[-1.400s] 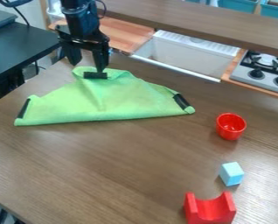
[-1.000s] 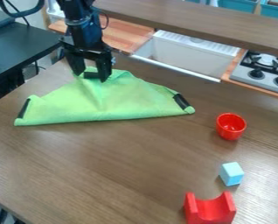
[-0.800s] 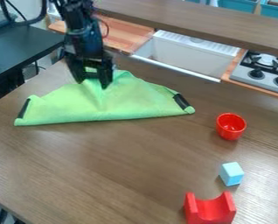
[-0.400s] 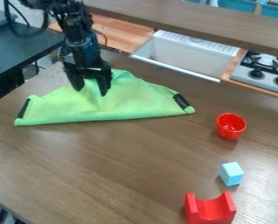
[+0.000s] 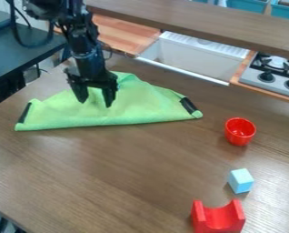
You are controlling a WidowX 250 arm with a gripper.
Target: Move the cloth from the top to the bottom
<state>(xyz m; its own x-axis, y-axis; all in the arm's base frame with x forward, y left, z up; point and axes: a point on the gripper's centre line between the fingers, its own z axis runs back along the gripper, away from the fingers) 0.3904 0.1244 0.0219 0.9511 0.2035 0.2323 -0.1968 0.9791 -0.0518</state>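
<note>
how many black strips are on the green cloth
2 in sight: one black strip at the left end of the light green cloth, another at its right end, as the camera sees it. More may be hidden behind the black two-finger hand.

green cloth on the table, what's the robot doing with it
A black robot arm has its open end effector low over the upper part of the green cloth, with no clear grip on it. The cloth lies spread toward the table's upper left, not yet at the bottom. A red bowl stands to its right.
</note>
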